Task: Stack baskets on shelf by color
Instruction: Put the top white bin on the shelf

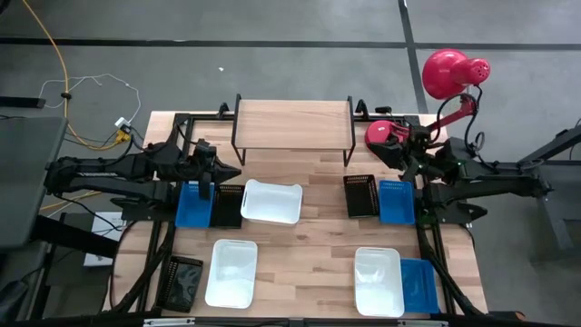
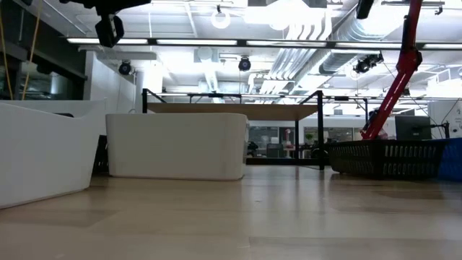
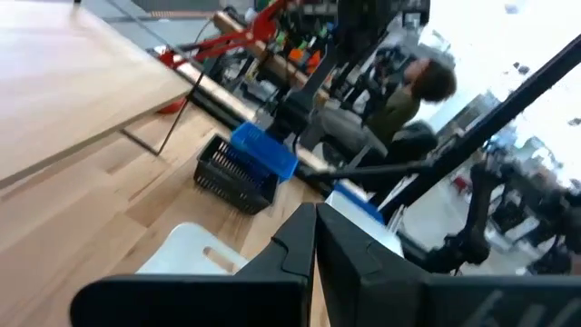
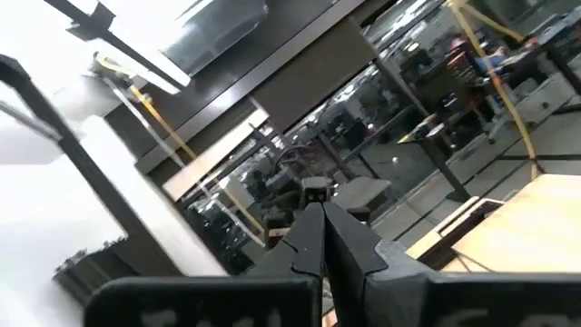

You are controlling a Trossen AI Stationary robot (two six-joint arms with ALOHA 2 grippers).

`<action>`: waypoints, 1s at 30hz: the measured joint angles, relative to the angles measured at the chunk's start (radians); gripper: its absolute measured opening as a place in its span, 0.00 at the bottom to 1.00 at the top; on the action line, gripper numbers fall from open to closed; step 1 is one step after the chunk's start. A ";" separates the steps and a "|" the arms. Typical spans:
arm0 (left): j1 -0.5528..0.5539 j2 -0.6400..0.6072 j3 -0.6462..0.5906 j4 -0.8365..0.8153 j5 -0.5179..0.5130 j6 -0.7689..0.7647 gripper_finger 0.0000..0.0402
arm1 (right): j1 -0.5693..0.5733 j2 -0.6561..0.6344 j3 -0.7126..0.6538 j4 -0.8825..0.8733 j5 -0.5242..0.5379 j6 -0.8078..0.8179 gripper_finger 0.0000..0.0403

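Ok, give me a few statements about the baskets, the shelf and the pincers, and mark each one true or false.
1. The shelf has baskets stacked on top. False: its plank top is bare.
2. Three white baskets sit on the table. True: one in the middle, two near the front.
3. The left pincer is shut and holds nothing. True.
4. The right pincer grips a blue basket. False: it is shut and empty.
5. A black basket sits beside a blue basket. True.
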 joint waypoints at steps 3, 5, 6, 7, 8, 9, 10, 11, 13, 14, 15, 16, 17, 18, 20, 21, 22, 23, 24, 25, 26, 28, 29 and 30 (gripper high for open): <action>0.000 0.047 0.002 0.052 -0.013 -0.029 0.01 | 0.000 0.017 0.023 -0.012 -0.046 -0.001 0.00; 0.003 0.100 0.033 0.007 -0.015 -0.037 0.02 | 0.000 0.025 0.045 -0.041 -0.065 -0.002 0.00; 0.004 0.132 0.057 -0.040 -0.016 -0.038 0.04 | 0.000 0.027 0.057 -0.064 -0.068 -0.003 0.00; 0.004 0.169 0.087 -0.097 -0.017 -0.038 0.05 | 0.000 0.028 0.070 -0.093 -0.069 -0.004 0.00; 0.003 0.205 0.119 -0.168 -0.017 -0.039 0.07 | 0.000 0.028 0.080 -0.123 -0.069 -0.007 0.00; 0.003 0.240 0.147 -0.240 -0.018 -0.038 0.08 | 0.000 0.027 0.091 -0.156 -0.069 -0.009 0.00; 0.003 0.273 0.173 -0.302 -0.023 -0.036 0.10 | 0.000 0.027 0.100 -0.186 -0.069 -0.009 0.00; 0.002 0.303 0.196 -0.359 -0.032 -0.036 0.12 | 0.000 0.027 0.110 -0.218 -0.069 -0.009 0.00; -0.004 0.352 0.223 -0.436 -0.061 -0.056 0.17 | 0.000 0.027 0.125 -0.275 -0.067 -0.011 0.00; -0.007 0.370 0.225 -0.464 -0.076 -0.082 0.19 | 0.000 0.027 0.131 -0.297 -0.064 -0.011 0.00; -0.009 0.387 0.224 -0.485 -0.093 -0.114 0.22 | 0.000 0.027 0.135 -0.318 -0.059 -0.011 0.00; -0.013 0.401 0.220 -0.499 -0.112 -0.152 0.25 | 0.000 0.027 0.136 -0.331 -0.055 -0.011 0.00; -0.016 0.414 0.217 -0.513 -0.132 -0.198 0.27 | 0.000 0.027 0.136 -0.344 -0.046 -0.011 0.00; -0.020 0.428 0.213 -0.526 -0.154 -0.244 0.30 | 0.000 0.027 0.136 -0.355 -0.040 -0.008 0.00; -0.026 0.457 0.197 -0.530 -0.189 -0.318 0.35 | 0.000 0.027 0.136 -0.376 -0.031 -0.009 0.00; -0.027 0.470 0.191 -0.532 -0.204 -0.343 0.37 | 0.000 0.027 0.136 -0.385 -0.023 -0.010 0.00; -0.027 0.485 0.187 -0.530 -0.218 -0.363 0.39 | 0.000 0.027 0.136 -0.398 -0.013 -0.011 0.00; -0.027 0.502 0.184 -0.528 -0.228 -0.380 0.41 | 0.000 0.027 0.136 -0.409 -0.005 -0.011 0.00; -0.026 0.522 0.182 -0.530 -0.231 -0.392 0.43 | 0.000 0.028 0.136 -0.416 0.005 -0.011 0.00; -0.023 0.543 0.181 -0.530 -0.233 -0.402 0.44 | 0.000 0.027 0.136 -0.420 0.016 -0.011 0.00; -0.017 0.560 0.181 -0.530 -0.234 -0.407 0.45 | 0.000 0.027 0.136 -0.421 0.022 -0.012 0.00; -0.006 0.591 0.181 -0.527 -0.237 -0.409 0.46 | 0.000 0.027 0.136 -0.427 0.032 -0.012 0.00; 0.001 0.607 0.181 -0.527 -0.237 -0.409 0.46 | 0.000 0.027 0.136 -0.431 0.039 -0.012 0.00; 0.008 0.623 0.181 -0.527 -0.237 -0.410 0.46 | 0.000 0.027 0.136 -0.435 0.043 -0.011 0.00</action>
